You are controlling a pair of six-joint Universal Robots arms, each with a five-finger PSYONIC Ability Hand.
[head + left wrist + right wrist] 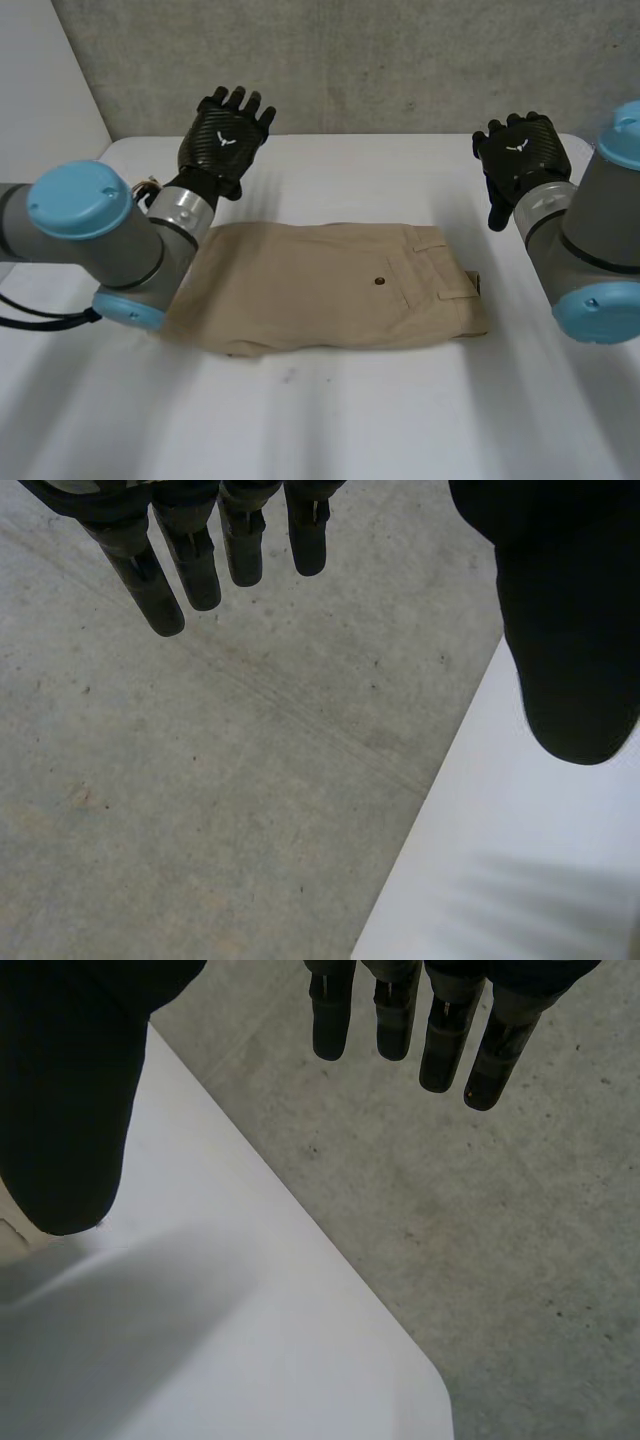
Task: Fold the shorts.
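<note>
The left arm [100, 230] crosses above the leg end of the shorts [330, 290] and hides part of that end. The left hand [225, 135] is raised beyond the far edge of the shorts at the leg end, clear of the cloth. In the left wrist view its fingers [190, 570] run straight and side by side, with the thumb [570, 630] well apart from them, and the hand holds nothing. The shorts are tan and lie flat on the white table [400, 420], lengthways across it, and appear folded in half along their length. The waistband is at the end nearer the right hand [520, 150]. A back pocket [425, 265] faces up near the waistband, with a dark button [379, 281] just beside it toward the leg end. The right hand is raised beyond the far edge of the shorts, past the waistband end, and does not touch the cloth. In the right wrist view its fingers [395, 1020] are straight and the thumb [70, 1110] stands well apart, with nothing held. The right arm [590, 250] stands near the waistband end. A grey concrete wall [400, 60] rises behind the shorts, past the table.
</note>
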